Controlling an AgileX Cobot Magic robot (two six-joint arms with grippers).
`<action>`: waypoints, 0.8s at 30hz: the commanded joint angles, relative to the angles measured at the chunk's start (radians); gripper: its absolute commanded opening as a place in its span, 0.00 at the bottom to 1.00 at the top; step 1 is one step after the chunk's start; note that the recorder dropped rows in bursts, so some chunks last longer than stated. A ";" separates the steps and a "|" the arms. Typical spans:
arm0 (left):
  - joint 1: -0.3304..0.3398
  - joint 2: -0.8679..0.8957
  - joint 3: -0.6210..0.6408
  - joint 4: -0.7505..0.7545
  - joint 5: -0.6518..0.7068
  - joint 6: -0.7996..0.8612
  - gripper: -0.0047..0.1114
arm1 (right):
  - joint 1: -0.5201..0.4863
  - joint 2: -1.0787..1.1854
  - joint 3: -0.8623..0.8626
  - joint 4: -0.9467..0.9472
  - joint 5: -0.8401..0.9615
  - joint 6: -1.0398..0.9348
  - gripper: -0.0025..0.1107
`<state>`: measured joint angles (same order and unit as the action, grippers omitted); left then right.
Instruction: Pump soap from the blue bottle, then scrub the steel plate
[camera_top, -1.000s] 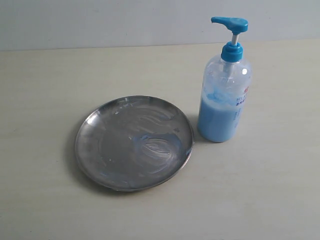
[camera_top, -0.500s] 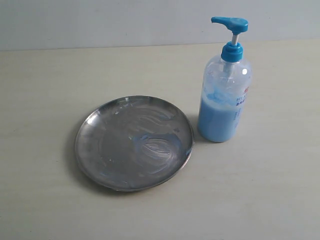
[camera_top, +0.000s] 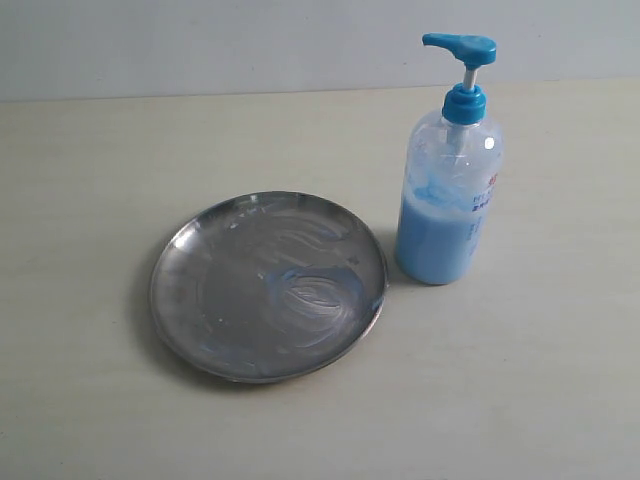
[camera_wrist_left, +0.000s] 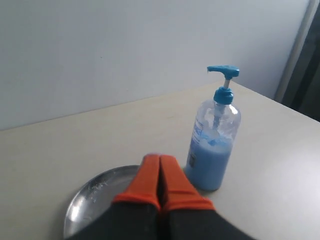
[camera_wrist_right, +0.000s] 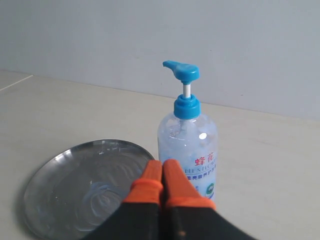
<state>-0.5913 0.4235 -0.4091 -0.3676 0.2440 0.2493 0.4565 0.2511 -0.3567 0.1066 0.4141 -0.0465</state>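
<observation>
Both left fingers (camera_wrist_left: 145, 180) and right fingers (camera_wrist_right: 150, 182) were pressed together, empty; pumping the bottle (camera_top: 445, 230) and scrubbing the smeared plate (camera_top: 225, 300) were judged undone.

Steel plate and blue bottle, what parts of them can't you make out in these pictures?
Left wrist view: part of the steel plate, behind the left fingers.
Right wrist view: base of the blue bottle, behind the right fingers.
Exterior view: print on the bottle's label, too small to read.

Bare tabletop (camera_top: 100, 150) surrounds the steel plate (camera_top: 205, 300) except where the blue bottle (camera_top: 447, 215) stands close.
</observation>
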 joint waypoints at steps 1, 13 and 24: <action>0.047 -0.066 0.051 0.127 -0.067 -0.161 0.04 | -0.003 -0.005 0.002 -0.001 -0.018 -0.007 0.02; 0.244 -0.239 0.221 0.448 -0.075 -0.414 0.04 | -0.003 -0.005 0.002 -0.001 -0.018 -0.007 0.02; 0.391 -0.373 0.396 0.463 -0.073 -0.414 0.04 | -0.003 -0.005 0.002 -0.001 -0.021 -0.007 0.02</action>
<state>-0.2156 0.0778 -0.0472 0.0905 0.1832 -0.1543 0.4565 0.2511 -0.3567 0.1066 0.4123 -0.0478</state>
